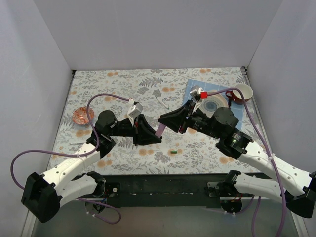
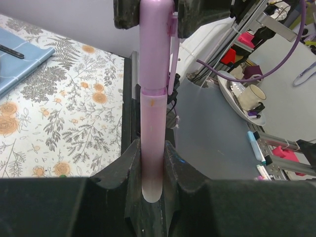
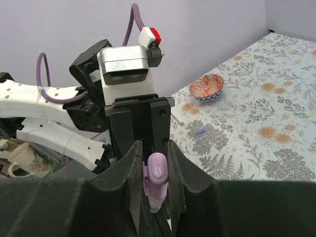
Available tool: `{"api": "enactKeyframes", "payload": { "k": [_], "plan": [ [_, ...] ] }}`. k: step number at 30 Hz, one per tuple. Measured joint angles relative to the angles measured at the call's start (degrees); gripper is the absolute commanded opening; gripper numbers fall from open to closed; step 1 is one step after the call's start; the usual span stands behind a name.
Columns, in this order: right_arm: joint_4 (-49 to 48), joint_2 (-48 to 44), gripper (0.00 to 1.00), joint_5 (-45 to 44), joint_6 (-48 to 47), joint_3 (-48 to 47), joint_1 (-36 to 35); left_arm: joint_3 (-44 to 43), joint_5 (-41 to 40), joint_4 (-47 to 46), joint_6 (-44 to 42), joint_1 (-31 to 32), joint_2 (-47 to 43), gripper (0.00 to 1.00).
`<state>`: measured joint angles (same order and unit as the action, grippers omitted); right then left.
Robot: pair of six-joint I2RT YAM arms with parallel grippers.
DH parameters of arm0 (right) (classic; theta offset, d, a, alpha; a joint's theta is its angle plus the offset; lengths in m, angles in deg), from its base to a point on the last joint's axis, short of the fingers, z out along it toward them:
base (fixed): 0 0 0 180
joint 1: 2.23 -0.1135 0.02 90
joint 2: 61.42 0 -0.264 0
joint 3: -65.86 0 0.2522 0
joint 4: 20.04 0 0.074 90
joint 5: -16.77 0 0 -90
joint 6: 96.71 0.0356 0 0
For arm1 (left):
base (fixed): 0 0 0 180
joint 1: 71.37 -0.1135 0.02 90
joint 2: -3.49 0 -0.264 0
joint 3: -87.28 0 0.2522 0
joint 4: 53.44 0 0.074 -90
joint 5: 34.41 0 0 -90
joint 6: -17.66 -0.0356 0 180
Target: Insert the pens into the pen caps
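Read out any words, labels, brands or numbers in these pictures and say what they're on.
None can be read.
Lilac pen and cap: no print, only an orange speck.
Silver box on the left wrist: no label visible.
Markers off the table: too blurred to read.

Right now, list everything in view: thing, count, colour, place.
lilac pen: 1, pink-lilac, held above mid-table
lilac cap: 1, lilac, meeting the lilac pen's far end
green cap: 1, green, on the cloth nearer the arm bases
whitish-grey pen: 1, whitish with a dark tip, on the cloth beyond the grippers
small bowl: 1, orange patterned, left side
blue mat: 1, blue, far right
plate: 1, white with blue rings, on the blue mat
white bowl: 1, white inside, dark red outside, at the mat's far right
floral cloth: 1, grey and orange, covering the table
left gripper: 1, black, shut on the lilac pen
right gripper: 1, black, shut on the lilac cap
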<state>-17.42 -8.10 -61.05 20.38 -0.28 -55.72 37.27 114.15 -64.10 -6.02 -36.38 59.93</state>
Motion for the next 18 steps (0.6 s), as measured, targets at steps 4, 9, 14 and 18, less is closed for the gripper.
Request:
{"api": "enactKeyframes", "payload": {
  "k": [4, 9, 14, 18],
  "plan": [
    [-4.1, -1.6, 0.01, -0.5, 1.7, 3.9, 0.2, 1.0, -0.4, -1.4, 2.1, 0.1, 0.1, 0.0],
    [-9.8, -3.2, 0.01, -1.4, 4.2, 8.7, 0.3, 1.7, 0.4, -5.0, 5.2, 0.6, 1.8, 0.0],
    [-15.1, -2.8, 0.01, -1.0, 6.8, 12.1, 1.0, 1.4, 1.5, -6.1, 6.0, 0.5, 3.4, 0.0],
    [-19.8, -3.6, 0.01, -1.3, 9.2, 15.9, 1.8, -0.9, 3.0, -1.1, 3.8, 0.5, 4.9, 0.0]
  ]
}}
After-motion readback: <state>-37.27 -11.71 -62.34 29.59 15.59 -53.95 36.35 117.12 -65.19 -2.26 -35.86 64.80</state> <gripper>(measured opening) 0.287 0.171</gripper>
